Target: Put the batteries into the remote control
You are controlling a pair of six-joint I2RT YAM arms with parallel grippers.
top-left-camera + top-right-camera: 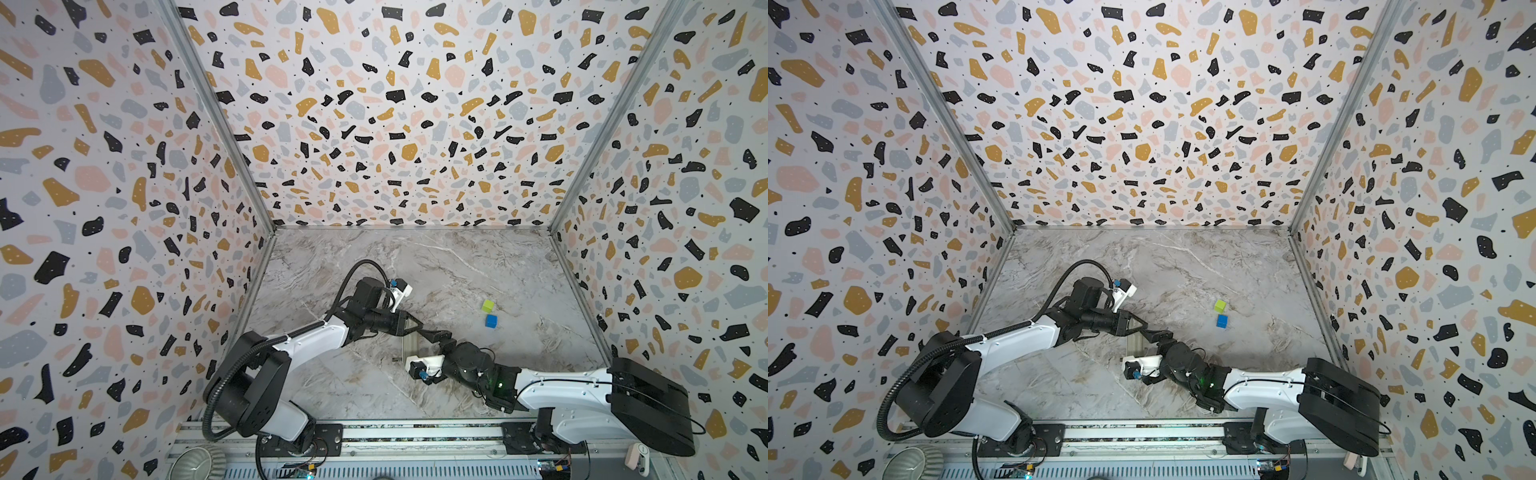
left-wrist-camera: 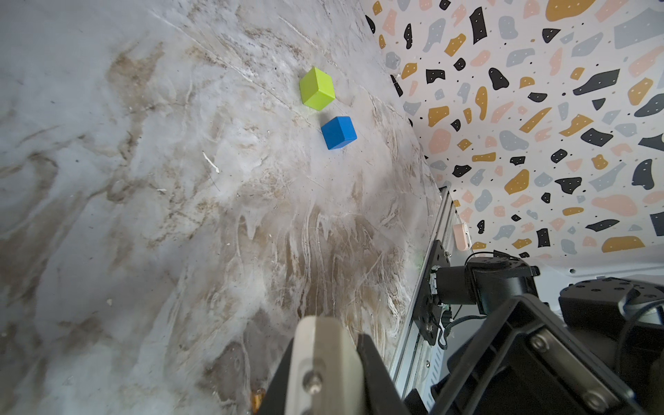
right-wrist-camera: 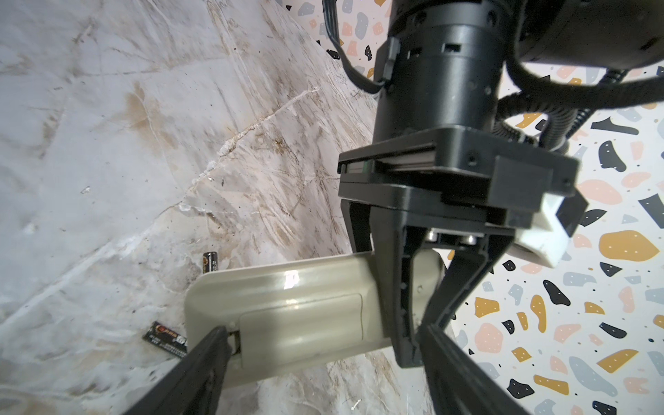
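No wording can be read for certain. One battery (image 3: 166, 336), lying on the worktop (image 3: 107, 143) just beside the end of the remote control (image 3: 287, 305), carries a reddish emblem and rows of pale print on its dark wrapper (all too small and blurred to decipher). The second battery (image 3: 210, 261), by the remote control's long edge, shows an orange-brown marking, equally illegible.

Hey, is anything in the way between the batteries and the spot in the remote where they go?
Yes. The battery cover is still shut on the back of the remote control, closing off the compartment. One battery and the second battery lie on the table beside it.
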